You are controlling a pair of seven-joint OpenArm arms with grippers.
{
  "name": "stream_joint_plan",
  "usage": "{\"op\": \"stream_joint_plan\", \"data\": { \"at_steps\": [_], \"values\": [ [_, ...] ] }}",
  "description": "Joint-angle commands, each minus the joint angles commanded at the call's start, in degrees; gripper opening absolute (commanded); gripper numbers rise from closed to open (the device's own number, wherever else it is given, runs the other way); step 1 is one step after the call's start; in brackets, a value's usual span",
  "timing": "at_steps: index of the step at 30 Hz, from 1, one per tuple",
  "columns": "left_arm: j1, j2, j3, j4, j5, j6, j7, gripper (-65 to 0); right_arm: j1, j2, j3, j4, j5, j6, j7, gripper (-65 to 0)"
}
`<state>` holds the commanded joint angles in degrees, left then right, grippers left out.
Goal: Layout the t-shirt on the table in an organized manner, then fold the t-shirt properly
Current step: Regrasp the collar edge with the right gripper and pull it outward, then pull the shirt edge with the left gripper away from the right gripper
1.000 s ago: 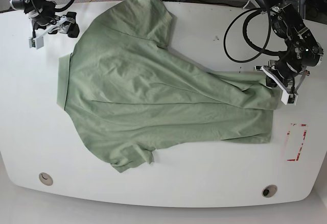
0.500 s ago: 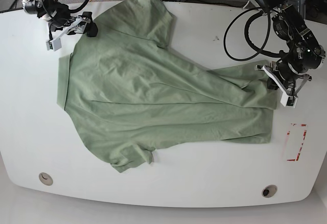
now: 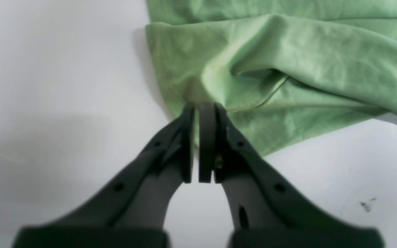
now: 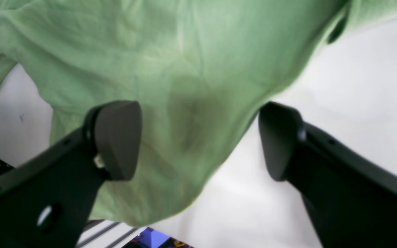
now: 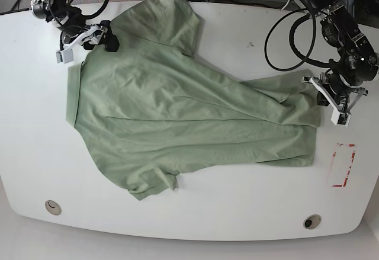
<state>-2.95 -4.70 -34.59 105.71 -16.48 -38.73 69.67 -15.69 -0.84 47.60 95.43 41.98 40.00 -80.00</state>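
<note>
Between the closed left fingers (image 3: pixel 198 113), t-shirt (image 5: pixel 177 118) hem; right fingers (image 4: pixel 115 137) spread above the shoulder.

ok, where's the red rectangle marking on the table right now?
In the base view, the red marking sits near the table's right edge, just right of the t-shirt's hem.

I see bare table (image 5: pixel 249 212) along the whole near edge and down the far-left side, wide enough for either arm to pass, with only two grommet holes (image 5: pixel 53 207) and the red marking (image 5: pixel 341 165) lying flat there. The shirt (image 5: pixel 177 118) covers the middle from collar to hem, and its raised folds by my left gripper (image 3: pixel 197 107), whose jaws are pinched on the hem corner, stand in the way of a low sweep. My right gripper (image 4: pixel 198 137) hangs with jaws spread wide over the shoulder, while black cables (image 5: pixel 284 41) loop over the far right corner.
</note>
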Motion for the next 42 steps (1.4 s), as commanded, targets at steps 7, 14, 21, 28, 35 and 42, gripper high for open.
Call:
{"op": "stream_joint_plan", "data": {
  "at_steps": [7,14,21,28,35,42],
  "values": [
    [0.1,0.1,0.0,-0.1,0.0,0.0,0.0,-64.6,-1.7,0.0,-1.2,0.0,0.0,0.0,0.0,-14.0],
    [0.3,0.1,-0.1,-0.4,0.5,0.3,0.0,-64.3,-3.4,0.0,-1.3,0.0,0.0,0.0,0.0,-14.0],
    [0.4,-0.4,-0.2,-4.4,0.5,0.4,0.1,-63.9,-3.6,0.1,-1.5,0.0,0.0,0.0,0.0,-14.0],
    [0.4,-1.4,-0.7,-9.1,0.5,0.4,0.1,-60.3,-3.6,0.4,-6.0,0.0,0.0,0.0,0.0,-14.0],
    [0.4,-1.4,-5.2,-9.6,0.5,0.5,2.3,-36.1,-3.6,0.0,-6.3,0.0,0.0,0.0,0.0,-14.1],
    [0.4,-1.4,-5.8,-9.7,0.3,0.5,3.8,-29.7,-3.6,0.2,-6.2,0.0,0.0,0.0,0.0,-14.1]
  ]
}}
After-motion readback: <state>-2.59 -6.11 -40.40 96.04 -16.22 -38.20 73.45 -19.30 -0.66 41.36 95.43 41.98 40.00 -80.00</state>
